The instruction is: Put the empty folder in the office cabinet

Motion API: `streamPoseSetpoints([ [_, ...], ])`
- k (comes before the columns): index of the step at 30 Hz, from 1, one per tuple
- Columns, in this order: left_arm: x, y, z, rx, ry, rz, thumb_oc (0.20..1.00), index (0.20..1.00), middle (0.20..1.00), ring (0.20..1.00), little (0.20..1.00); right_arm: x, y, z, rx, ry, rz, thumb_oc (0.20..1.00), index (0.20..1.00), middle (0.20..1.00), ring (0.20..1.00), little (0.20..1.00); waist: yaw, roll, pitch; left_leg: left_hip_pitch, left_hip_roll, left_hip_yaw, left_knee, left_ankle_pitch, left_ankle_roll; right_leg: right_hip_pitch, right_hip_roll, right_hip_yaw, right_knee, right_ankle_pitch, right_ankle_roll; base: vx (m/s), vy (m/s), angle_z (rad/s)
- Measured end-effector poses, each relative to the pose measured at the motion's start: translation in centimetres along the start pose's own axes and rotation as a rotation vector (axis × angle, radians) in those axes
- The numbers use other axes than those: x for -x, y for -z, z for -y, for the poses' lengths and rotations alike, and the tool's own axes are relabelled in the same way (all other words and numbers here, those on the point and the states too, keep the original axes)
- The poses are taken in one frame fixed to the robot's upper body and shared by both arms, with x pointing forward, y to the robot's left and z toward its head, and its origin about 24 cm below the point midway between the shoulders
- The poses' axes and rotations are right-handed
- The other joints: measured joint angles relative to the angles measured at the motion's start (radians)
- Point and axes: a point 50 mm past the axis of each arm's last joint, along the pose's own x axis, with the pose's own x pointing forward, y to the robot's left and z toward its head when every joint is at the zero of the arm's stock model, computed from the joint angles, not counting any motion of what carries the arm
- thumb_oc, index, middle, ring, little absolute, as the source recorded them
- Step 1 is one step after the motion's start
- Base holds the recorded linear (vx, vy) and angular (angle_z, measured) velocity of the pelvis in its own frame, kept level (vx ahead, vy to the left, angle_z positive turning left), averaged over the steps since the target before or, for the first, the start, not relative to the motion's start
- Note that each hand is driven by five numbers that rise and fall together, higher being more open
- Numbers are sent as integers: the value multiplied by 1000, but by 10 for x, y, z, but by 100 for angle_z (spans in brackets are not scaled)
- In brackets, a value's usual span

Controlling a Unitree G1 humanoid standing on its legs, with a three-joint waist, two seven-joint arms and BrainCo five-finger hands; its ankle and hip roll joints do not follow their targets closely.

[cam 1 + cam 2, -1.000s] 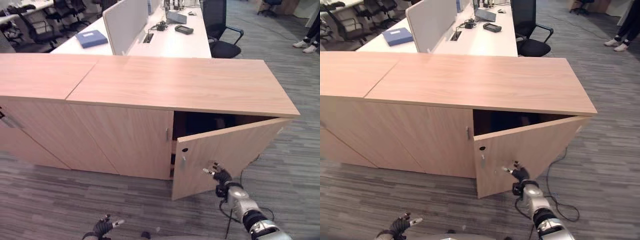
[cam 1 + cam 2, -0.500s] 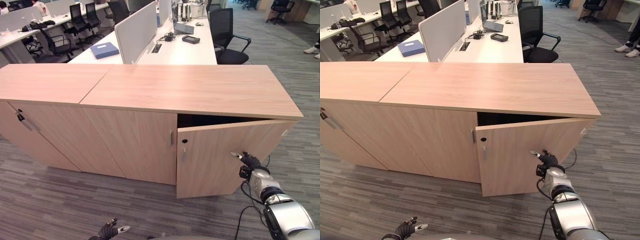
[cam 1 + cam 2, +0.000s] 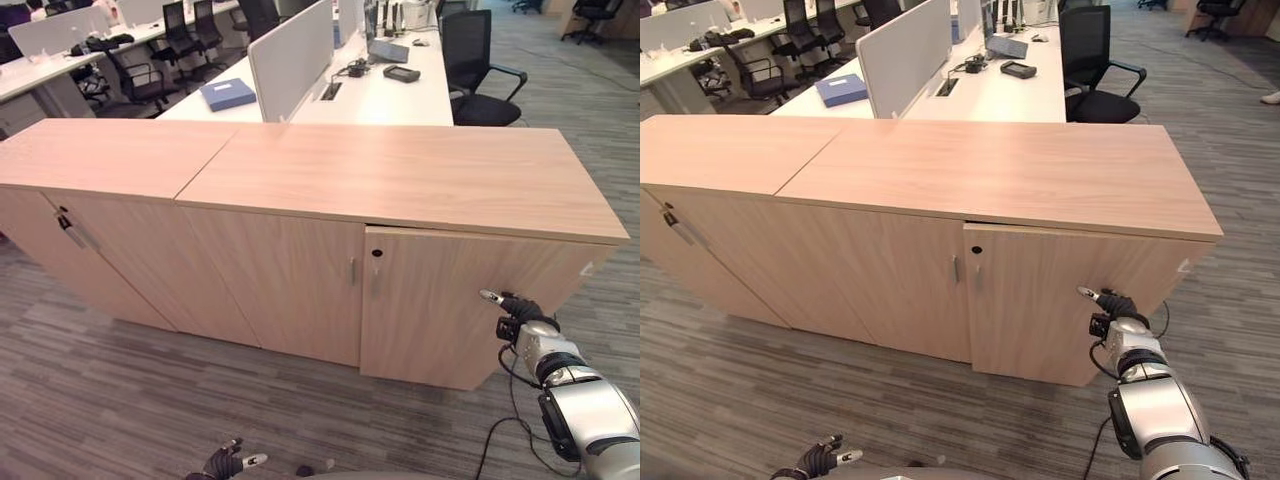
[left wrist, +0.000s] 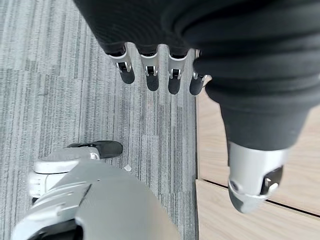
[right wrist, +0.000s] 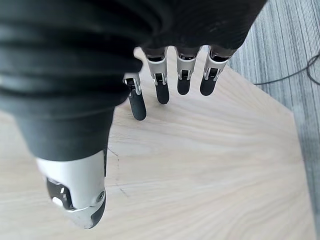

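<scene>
The long wooden office cabinet (image 3: 400,180) stands before me. Its rightmost door (image 3: 440,310) is swung almost flush with the front, and only a thin dark gap shows under the top. My right hand (image 3: 517,308) is open, its straight fingers (image 5: 161,90) against the door's outer face (image 5: 200,165) near the hinge side. My left hand (image 3: 226,463) hangs low over the carpet, open, with its fingers (image 4: 150,75) straight and nothing in it. The inside of the cabinet is hidden.
A white desk (image 3: 370,90) with a divider screen stands behind the cabinet, with a blue folder (image 3: 228,94) and small devices on it. Black office chairs (image 3: 478,60) stand by the desk. Grey carpet (image 3: 120,390) spreads in front of the cabinet.
The right door has swung from half open to nearly shut, with my right hand following it toward the cabinet. The camera has shifted; the left hand has stayed low.
</scene>
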Motion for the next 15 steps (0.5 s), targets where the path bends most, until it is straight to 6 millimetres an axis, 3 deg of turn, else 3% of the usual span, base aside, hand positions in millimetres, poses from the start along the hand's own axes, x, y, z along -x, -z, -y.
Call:
streamPoseSetpoints([
  [15,-1,5,7,16,0,-25,1000,1000,1000,1000,1000,0,-2,-4,-5,15,18,1000,1000,1000,1000,1000,-5,6,7,-29,0,-26,0,15,-2,-17,3,-27,0,2,-3,-2,2,6],
])
